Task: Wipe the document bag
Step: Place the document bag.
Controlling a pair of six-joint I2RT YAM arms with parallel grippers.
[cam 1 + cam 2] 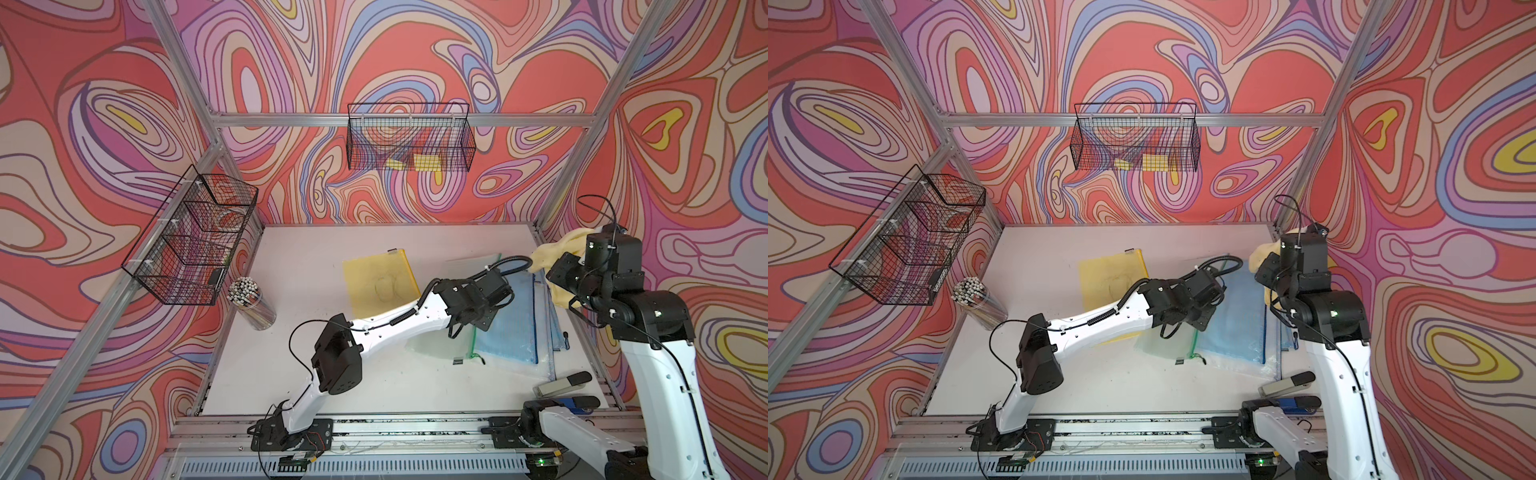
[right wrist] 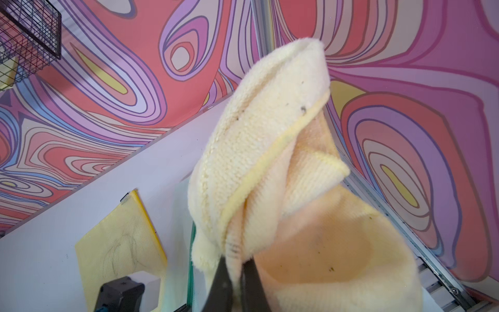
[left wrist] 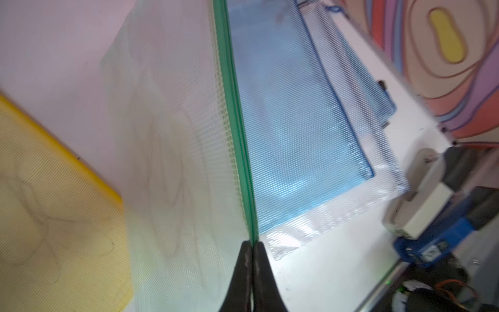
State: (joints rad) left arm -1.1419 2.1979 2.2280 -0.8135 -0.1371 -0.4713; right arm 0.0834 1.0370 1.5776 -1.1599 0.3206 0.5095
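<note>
In both top views we see the green-zipped document bag (image 1: 436, 345) (image 1: 1158, 345) held up over the white bench (image 1: 291, 374), partly over a blue bag (image 1: 511, 328). In the left wrist view, our left gripper (image 3: 253, 244) pinches its green zip edge. In the right wrist view, our right gripper (image 2: 237, 259) clamps a yellow cloth (image 2: 270, 148), held clear of the bench.

two white-shelled arms (image 1: 395, 324) with black joint blocks (image 1: 336, 357), looping black cables (image 1: 510, 260) and slim black fingers (image 3: 243, 270)
</note>
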